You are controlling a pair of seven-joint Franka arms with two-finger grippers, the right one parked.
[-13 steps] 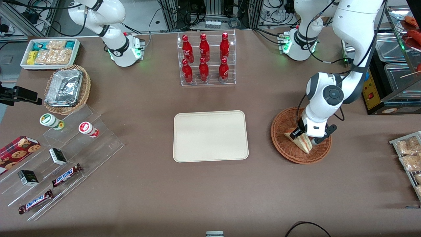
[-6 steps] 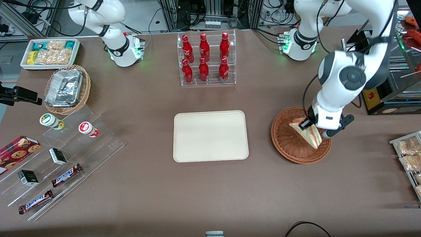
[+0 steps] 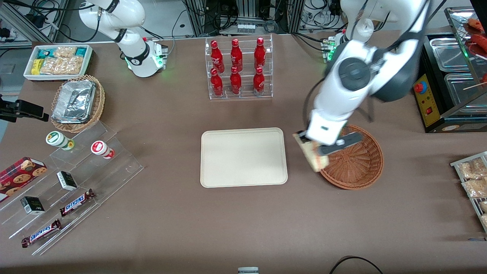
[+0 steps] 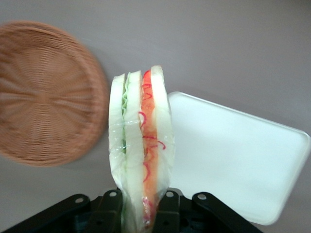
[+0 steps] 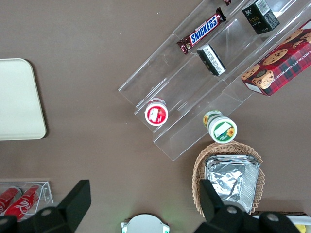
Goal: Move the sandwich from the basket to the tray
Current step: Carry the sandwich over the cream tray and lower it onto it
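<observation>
From the front, your left gripper [image 3: 312,149] is clamped on the sandwich [image 3: 312,156] and hangs in the air over the gap between the wicker basket [image 3: 357,167] and the cream tray [image 3: 243,156], so you appear to be in the carry step: the wedge is out of the basket but not yet over the tray. The wrist camera confirms the hold: both fingers [image 4: 166,209] pinch the wrapped sandwich [image 4: 142,155] at one end, its cut edge with red, orange and green layers facing the lens, while the empty basket [image 4: 48,92] and the bare tray [image 4: 233,160] lie below on the table. The parked arm's camera shows only one end of the tray [image 5: 19,99], with nothing on it. Next you likely need to travel on until the wedge is above the tray's middle, lower it, then release.
</observation>
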